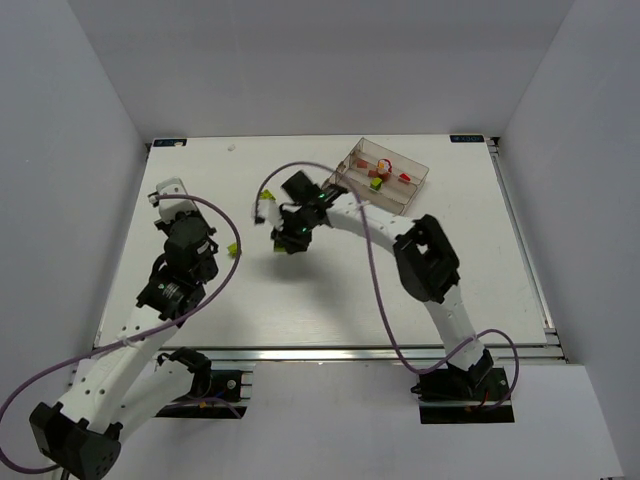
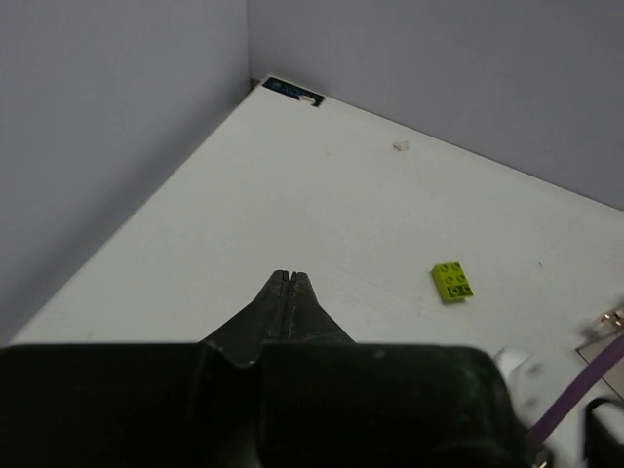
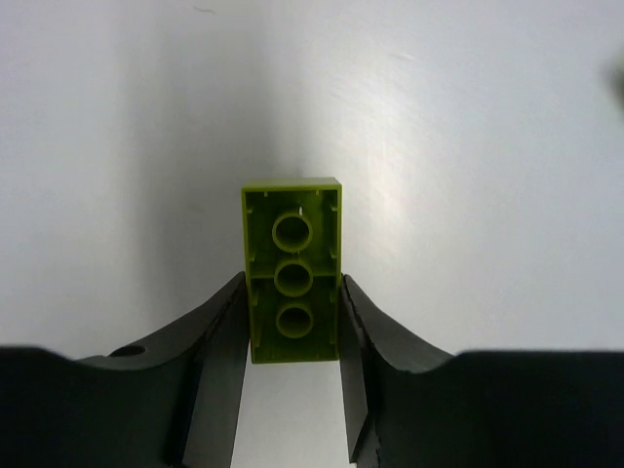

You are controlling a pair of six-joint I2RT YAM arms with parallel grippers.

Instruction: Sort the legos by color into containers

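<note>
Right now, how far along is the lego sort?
Done: a few red bricks already sit in the clear tray. In hand: the right gripper has its fingers shut on a lime brick, not yet at the tray. Left: at least one loose lime brick lies on the table near the left gripper, which is shut and empty.
</note>
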